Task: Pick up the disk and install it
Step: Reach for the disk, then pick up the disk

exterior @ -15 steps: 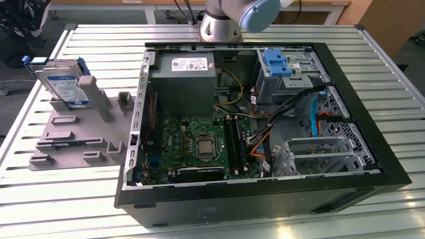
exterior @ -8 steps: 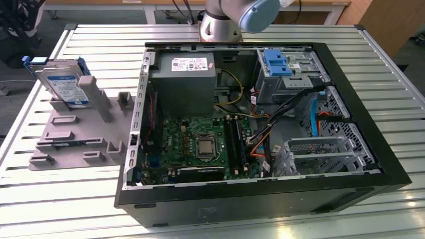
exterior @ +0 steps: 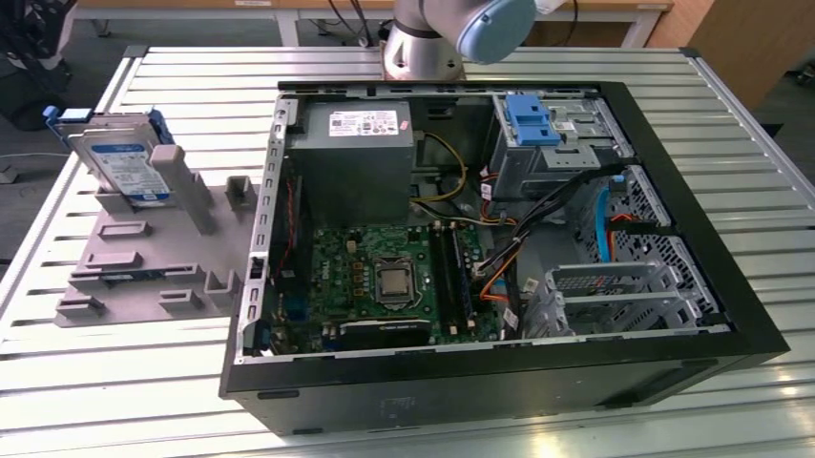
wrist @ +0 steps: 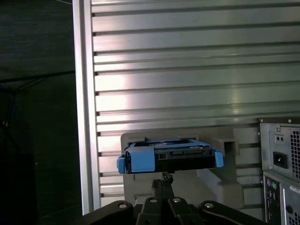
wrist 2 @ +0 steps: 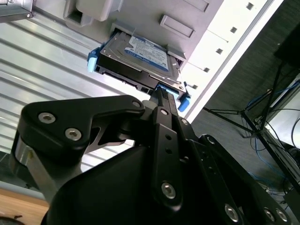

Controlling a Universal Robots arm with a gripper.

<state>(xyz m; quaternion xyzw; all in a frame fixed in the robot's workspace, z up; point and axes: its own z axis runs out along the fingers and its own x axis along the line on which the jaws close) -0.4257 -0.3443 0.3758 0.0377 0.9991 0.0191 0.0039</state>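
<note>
Closest to the lens in both wrist views is the black linkage of the gripper [wrist: 162,178]. Its slim fingers [wrist 2: 161,105] stand pressed close together with nothing between them, so we read it as narrow and empty. Just beyond the fingertips, and apart from them, sits the disk [wrist: 171,157], a silver drive in its blue bracket, propped on edge in a grey holder [exterior: 153,253] on the slatted metal table [exterior: 128,382]. In the exterior view we find that holder at about nine o'clock from the open computer case [exterior: 510,391], with the disk leaning at the holder's ten o'clock corner, label facing out. Inside the case, at roughly one o'clock, a drive cage carries a blue latch piece [exterior: 532,119]. We take the empty metal drive cage at about four o'clock for the likely destination, though we cannot tell which bay is meant. The arm's base [exterior: 427,43] rises at twelve o'clock behind the case. We judge the work to be at its opening step, the approach for the pick, with the disk ungrasped and nothing installed. To our eye a grasp calls for the fingers to part wide enough for the bracket's end and line up square with the edge that faces them. They must then close without knocking the drive out of its slot, since it seems to rest loosely and could tip.
</note>
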